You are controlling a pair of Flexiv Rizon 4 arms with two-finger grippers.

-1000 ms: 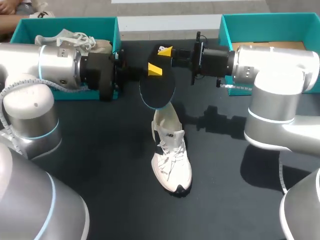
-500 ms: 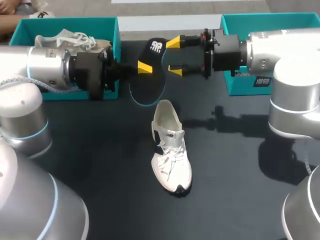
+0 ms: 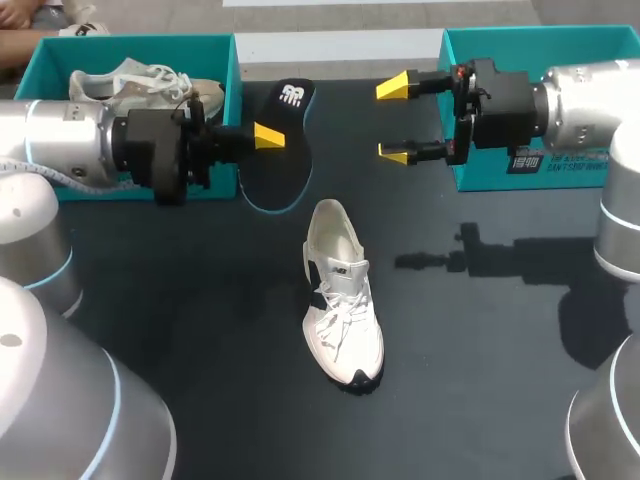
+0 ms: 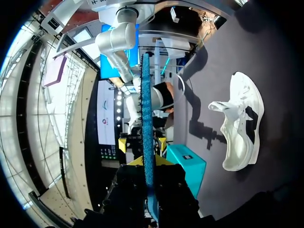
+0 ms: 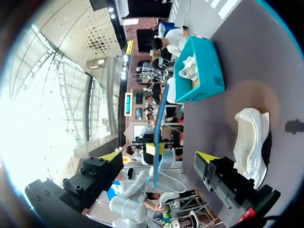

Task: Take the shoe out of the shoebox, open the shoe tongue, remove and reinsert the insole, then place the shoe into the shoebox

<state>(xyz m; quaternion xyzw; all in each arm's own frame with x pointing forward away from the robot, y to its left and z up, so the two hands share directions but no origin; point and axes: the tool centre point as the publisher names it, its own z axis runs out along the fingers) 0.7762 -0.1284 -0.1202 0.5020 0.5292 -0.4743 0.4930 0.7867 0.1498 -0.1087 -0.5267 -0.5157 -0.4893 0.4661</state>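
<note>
Pinching a black foam insole with a blue edge point(image 3: 285, 165) is my left gripper point(image 3: 268, 137) — both yellow-tipped fingers pressed onto it from opposite sides. Head view: the insole is held over the far middle of the dark matte table point(image 3: 200, 330), between the two boxes, logo end up and away from me, other end down toward the table. Can't tell if that lower end touches the surface. Left wrist view: insole point(image 4: 146, 118) edge-on, rising straight out from between the left gripper's point(image 4: 148, 164) fingers.

My right gripper point(image 3: 393, 120) hangs level across from it, fingers spread wide, nothing between them, well apart from the insole. Right wrist view: the right gripper point(image 5: 159, 159) frames the insole point(image 5: 160, 133) ahead as a thin blue line, not touching it.

A white lace-up running shoe point(image 3: 340, 300) stands on its sole mid-table, toe toward me, heel toward the insole — heel near the insole's lower end, apart from both grippers. Collar gapes, laces lie loose over the tongue. The shoe point(image 4: 240, 123) shows off to one side of the left gripper in its wrist view, and the shoe point(image 5: 251, 137) lies beside one right finger in the other.

The left teal cardboard shoebox point(image 3: 150, 42) sits far left behind my left arm, holding a second white shoe point(image 3: 140, 80). The right teal cardboard shoebox point(image 3: 520, 32) sits far right behind my right arm. The shoe on the table is outside both.
</note>
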